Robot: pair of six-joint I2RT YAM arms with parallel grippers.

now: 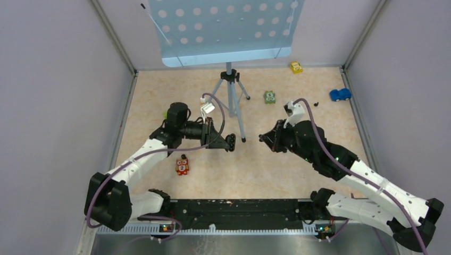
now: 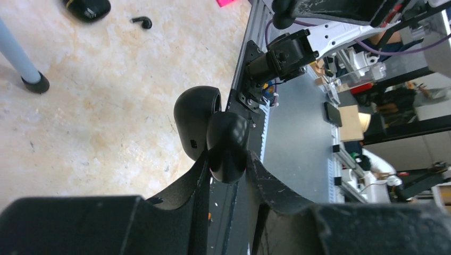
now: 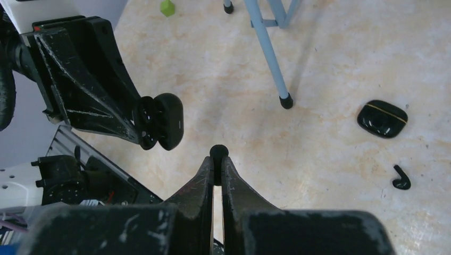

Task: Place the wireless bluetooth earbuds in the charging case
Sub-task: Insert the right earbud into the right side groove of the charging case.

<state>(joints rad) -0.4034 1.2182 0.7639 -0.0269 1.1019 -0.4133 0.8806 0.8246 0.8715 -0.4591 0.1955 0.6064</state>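
The left end effector (image 2: 227, 159) is clamped narrow on the charging case (image 2: 198, 119), lid hinged open, up off the tabletop (image 2: 95, 122) close to the tripod (image 3: 268, 48). The right end effector (image 3: 218, 162) is pinched tight on an earbud (image 3: 218, 151), and only its round tip shows. Near the tripod's foot a second earbud (image 3: 401, 178) lies beside a glossy black case (image 3: 382, 118). From overhead I can't make out either.

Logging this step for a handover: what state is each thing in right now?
charging case: lid open, held in left gripper
held earbud: pinched by shut right gripper
loose earbud: lying on table
second black case: on table, looks closed
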